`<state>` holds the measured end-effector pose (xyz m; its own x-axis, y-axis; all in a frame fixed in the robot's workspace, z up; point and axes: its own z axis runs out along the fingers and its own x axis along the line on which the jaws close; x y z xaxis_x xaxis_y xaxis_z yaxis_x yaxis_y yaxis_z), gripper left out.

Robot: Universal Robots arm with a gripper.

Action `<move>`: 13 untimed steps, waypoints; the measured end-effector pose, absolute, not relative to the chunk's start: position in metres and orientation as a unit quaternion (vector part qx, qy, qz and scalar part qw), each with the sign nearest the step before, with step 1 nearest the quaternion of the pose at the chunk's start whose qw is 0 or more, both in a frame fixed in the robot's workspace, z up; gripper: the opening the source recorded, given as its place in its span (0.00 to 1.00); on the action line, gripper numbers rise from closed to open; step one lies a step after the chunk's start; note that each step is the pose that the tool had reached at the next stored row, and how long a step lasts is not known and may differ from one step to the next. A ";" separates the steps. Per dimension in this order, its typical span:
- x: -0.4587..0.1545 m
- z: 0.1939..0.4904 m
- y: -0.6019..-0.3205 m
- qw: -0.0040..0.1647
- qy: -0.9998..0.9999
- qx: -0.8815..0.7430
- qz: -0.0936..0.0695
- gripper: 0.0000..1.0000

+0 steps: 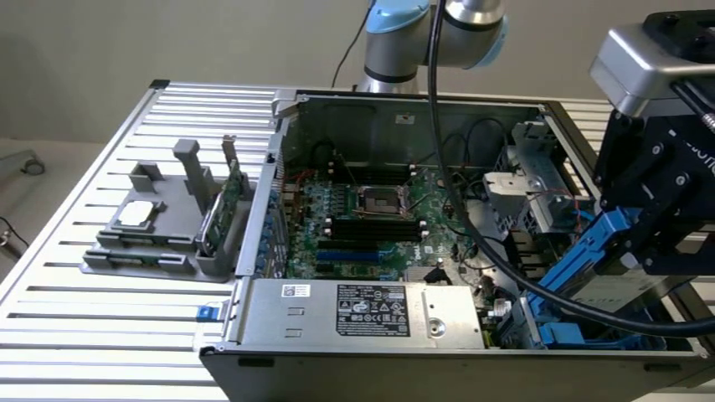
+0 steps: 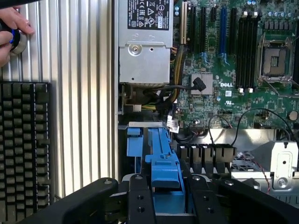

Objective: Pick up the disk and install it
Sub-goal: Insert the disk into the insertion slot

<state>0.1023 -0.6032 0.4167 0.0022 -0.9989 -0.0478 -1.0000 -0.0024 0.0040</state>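
The gripper (image 2: 168, 200) holds the disk (image 2: 163, 161); black cable (image 1: 464, 226) seemingly crosses the case (image 1: 447, 373).

One open computer case (image 1: 447, 373) with one power supply (image 1: 357, 310) and one motherboard (image 1: 430, 205); one disk (image 1: 598, 251) (blue-framed); one grey stand (image 1: 146, 243), one processor chip (image 1: 139, 213), one green card (image 1: 231, 201); one keyboard (image 2: 23, 140); one robot arm (image 1: 391, 33).
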 end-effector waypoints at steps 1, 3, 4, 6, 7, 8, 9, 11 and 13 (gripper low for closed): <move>0.102 0.416 -0.603 0.015 0.706 -0.708 0.018 0.33; 0.102 0.416 -0.603 0.015 0.706 -0.708 0.018 0.33; 0.102 0.416 -0.603 0.015 0.706 -0.708 0.018 0.33; 0.102 0.416 -0.603 0.015 0.706 -0.708 0.018 0.40; 0.102 0.416 -0.603 0.015 0.706 -0.708 0.018 0.46; 0.102 0.416 -0.603 0.015 0.706 -0.708 0.018 0.46; 0.102 0.416 -0.603 0.015 0.706 -0.708 0.018 0.46; 0.102 0.415 -0.603 0.015 0.706 -0.708 0.018 0.53; 0.102 0.415 -0.603 0.015 0.706 -0.708 0.018 0.53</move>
<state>0.1018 -0.6032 0.4153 0.0020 -0.9989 -0.0477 -1.0000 -0.0022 0.0040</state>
